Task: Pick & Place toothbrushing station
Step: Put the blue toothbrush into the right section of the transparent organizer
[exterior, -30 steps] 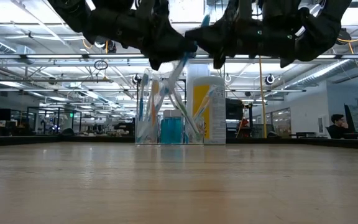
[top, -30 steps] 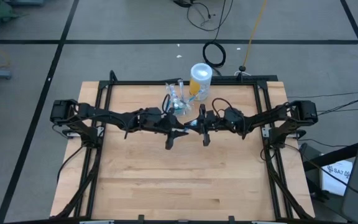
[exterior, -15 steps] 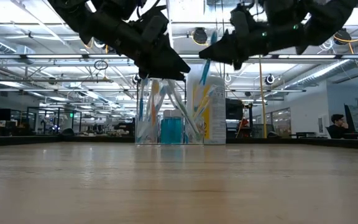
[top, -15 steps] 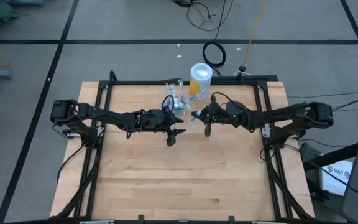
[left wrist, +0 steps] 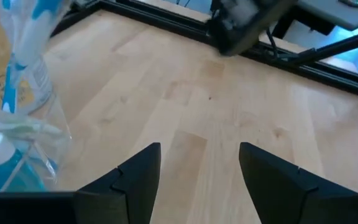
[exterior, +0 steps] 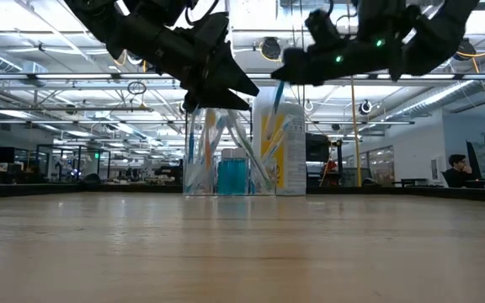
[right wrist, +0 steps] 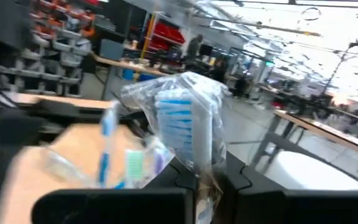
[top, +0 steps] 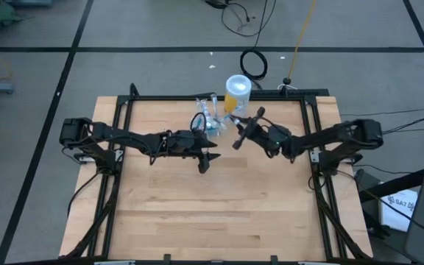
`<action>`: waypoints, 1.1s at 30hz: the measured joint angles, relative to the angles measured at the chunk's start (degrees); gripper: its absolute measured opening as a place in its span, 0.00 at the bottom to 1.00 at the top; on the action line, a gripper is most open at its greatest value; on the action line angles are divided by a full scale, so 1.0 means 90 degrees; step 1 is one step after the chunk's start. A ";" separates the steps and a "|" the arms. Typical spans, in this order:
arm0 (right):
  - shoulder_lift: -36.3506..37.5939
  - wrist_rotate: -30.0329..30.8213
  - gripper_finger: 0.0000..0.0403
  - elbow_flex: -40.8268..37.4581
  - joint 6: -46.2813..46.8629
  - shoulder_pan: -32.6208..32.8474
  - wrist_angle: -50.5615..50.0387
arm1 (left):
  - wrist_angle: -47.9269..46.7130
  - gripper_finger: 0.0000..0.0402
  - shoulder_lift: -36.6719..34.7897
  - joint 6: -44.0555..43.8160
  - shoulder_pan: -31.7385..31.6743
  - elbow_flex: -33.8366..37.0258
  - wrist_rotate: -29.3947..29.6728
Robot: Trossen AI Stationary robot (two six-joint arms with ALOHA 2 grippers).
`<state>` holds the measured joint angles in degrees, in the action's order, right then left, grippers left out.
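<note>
The see-through cup stands on the table near its far edge and holds several toothbrushes; it also shows in the low view and the left wrist view. My right gripper is just right of the cup, above the table, and is shut on a toothbrush in a clear wrapper. My left gripper hovers open and empty on the near side of the cup, its fingers apart over bare wood. My right gripper pinches the wrapped toothbrush between its two fingers, where the wrapper's lower part runs down into the narrow gap. The blue-bristled head sticks out past the fingertips. The toothbrush is lifted clear of the table.
A taller yellow container with a white lid stands right behind the cup, touching or nearly so. A black frame runs along the table's far edge. Bare wood lies on the near side of both arms.
My right gripper has gone toward the table's far edge and the cup and has turned from slanting down sideways to about level, carrying the wrapped toothbrush with it. My left gripper has stayed nearly where it was.
</note>
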<state>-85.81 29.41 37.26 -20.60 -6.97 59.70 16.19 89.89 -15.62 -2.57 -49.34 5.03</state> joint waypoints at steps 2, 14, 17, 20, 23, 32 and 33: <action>-0.0258 -0.0140 0.02 0.0000 0.0014 -0.0205 0.0253 | -0.0067 0.56 0.0000 -0.0002 0.0024 0.0000 0.0001; -0.0400 -0.1000 0.02 0.0397 0.2160 -0.1010 -0.1353 | -0.0312 0.56 0.0000 0.0030 0.0147 0.0000 0.0001; -0.0400 -0.0920 0.02 0.0538 0.2215 -0.1023 -0.1847 | -0.0309 0.56 0.0000 0.0024 0.0147 0.0000 0.0001; -0.0400 -0.0938 0.02 0.0568 0.2340 -0.1038 -0.1901 | -0.0309 0.56 0.0000 0.0024 0.0148 0.0000 0.0001; -0.0397 -0.0942 0.02 0.0571 0.2531 -0.1082 -0.2001 | -0.0305 0.56 0.0000 0.0024 0.0146 0.0000 0.0001; -0.0957 -0.0963 0.02 0.0576 0.3033 -0.1422 -0.1910 | -0.0297 0.56 0.0000 0.0023 0.0147 0.0000 0.0001; -0.1042 -0.0985 0.03 0.0576 0.2979 -0.1444 -0.1791 | -0.0297 0.56 0.0000 0.0030 0.0146 0.0000 0.0001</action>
<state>-95.19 20.54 42.44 6.21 -19.97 43.58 13.52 89.89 -15.34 -1.26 -49.34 5.04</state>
